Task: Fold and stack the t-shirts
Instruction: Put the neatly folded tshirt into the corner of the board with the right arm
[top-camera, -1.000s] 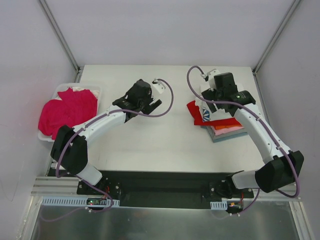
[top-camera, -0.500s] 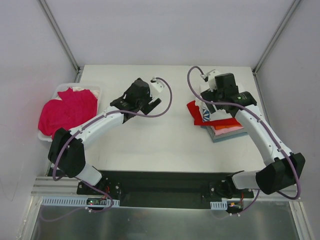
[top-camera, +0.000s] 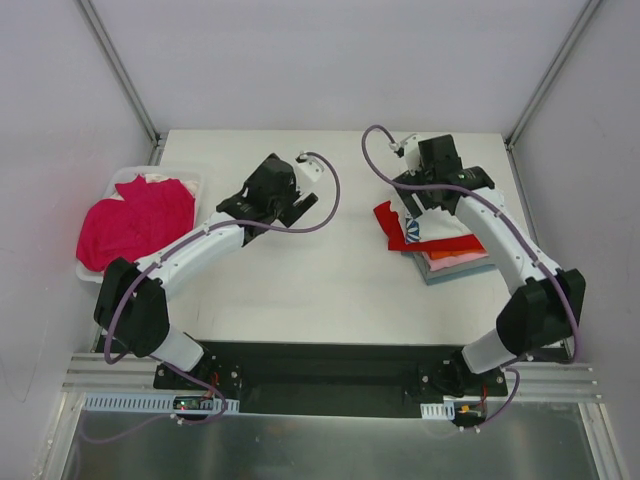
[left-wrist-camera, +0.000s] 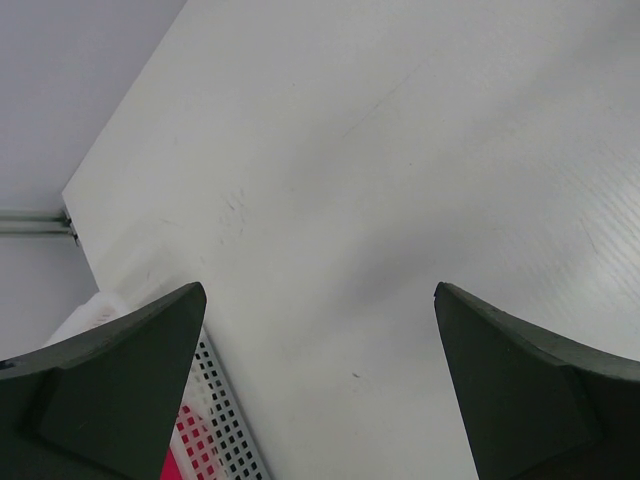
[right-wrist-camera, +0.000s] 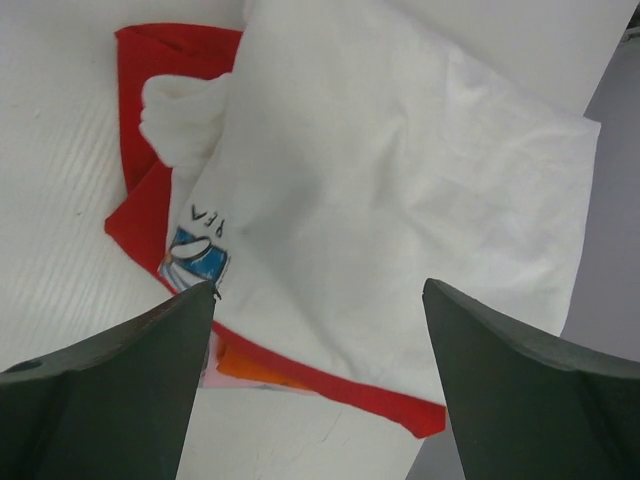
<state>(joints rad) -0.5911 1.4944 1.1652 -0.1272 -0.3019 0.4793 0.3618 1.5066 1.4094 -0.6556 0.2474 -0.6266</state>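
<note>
A folded stack of t-shirts lies at the right of the table. The white tee (top-camera: 428, 226) with a blue print (right-wrist-camera: 195, 256) is on top, crumpled. Under it are a red tee (top-camera: 385, 214), an orange one (top-camera: 452, 253), a pink one and a light-blue one (top-camera: 450, 274). My right gripper (top-camera: 421, 200) hovers open and empty just above the white tee (right-wrist-camera: 400, 190), with the red tee (right-wrist-camera: 140, 205) showing at its edges. A magenta tee (top-camera: 135, 222) lies heaped in the white basket at the left. My left gripper (top-camera: 304, 206) is open and empty over bare table (left-wrist-camera: 380, 180).
The white perforated basket (top-camera: 192, 178) stands at the table's left edge; its corner shows in the left wrist view (left-wrist-camera: 222, 425). Grey walls and frame posts enclose the table on three sides.
The right wrist has shifted a little left and back over the stack. The left gripper has drifted slightly toward the back. Both stay open; the clothes have not moved.
</note>
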